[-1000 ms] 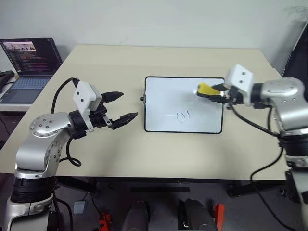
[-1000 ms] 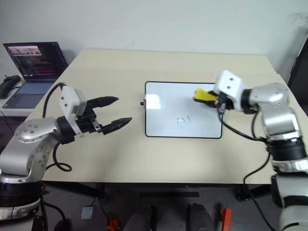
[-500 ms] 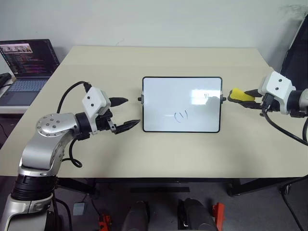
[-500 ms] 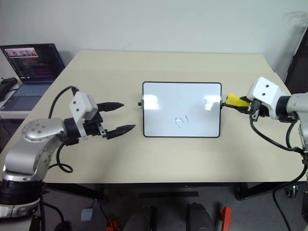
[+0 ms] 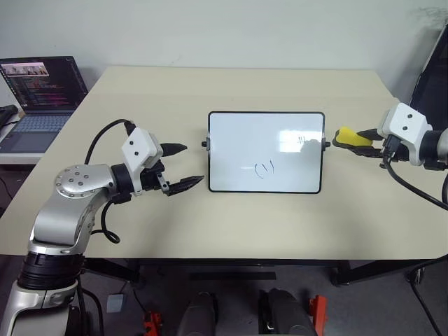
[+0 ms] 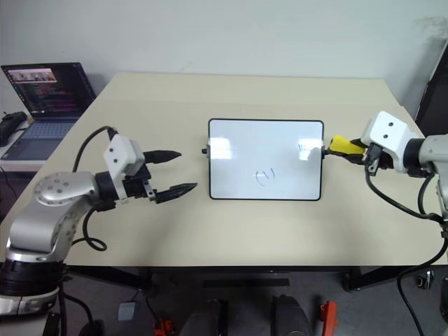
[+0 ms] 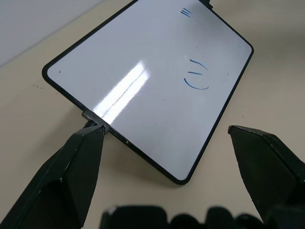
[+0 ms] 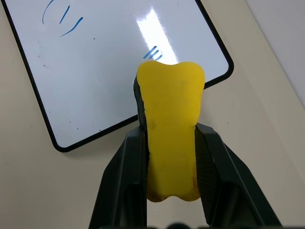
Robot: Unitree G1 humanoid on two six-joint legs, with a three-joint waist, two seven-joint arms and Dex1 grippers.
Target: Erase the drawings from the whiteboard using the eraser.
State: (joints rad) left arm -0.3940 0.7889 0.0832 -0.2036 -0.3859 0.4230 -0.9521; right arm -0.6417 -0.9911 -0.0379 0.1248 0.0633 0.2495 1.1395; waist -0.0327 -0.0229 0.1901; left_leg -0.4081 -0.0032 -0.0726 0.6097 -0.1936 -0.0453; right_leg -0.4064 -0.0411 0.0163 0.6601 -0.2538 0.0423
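Observation:
The whiteboard [image 5: 241,143] lies flat in the middle of the tan table. On it are blue drawings: a bracketed squiggle [image 5: 264,169] near its front and a few short strokes [image 5: 302,140] by its right edge, both also seen in the left wrist view as squiggle [image 7: 196,76] and strokes [image 7: 186,13]. My right gripper [image 5: 348,141] hovers just past the board's right edge, shut on the yellow eraser [image 8: 169,95], which points toward the board. My left gripper [image 5: 191,164] stands open just left of the board, close to its left knob [image 5: 205,145], with nothing between its fingers.
An open laptop [image 5: 42,87] sits on a side surface at the far left, beyond the table [image 5: 140,91] edge. A dark upright object [image 5: 430,77] stands at the far right. Tan tabletop surrounds the board on all sides.
My right gripper carried the eraser from above the board's upper right area out past its right edge, uncovering the short strokes. The left gripper moved a little closer to the board; the camera view shifted slightly.

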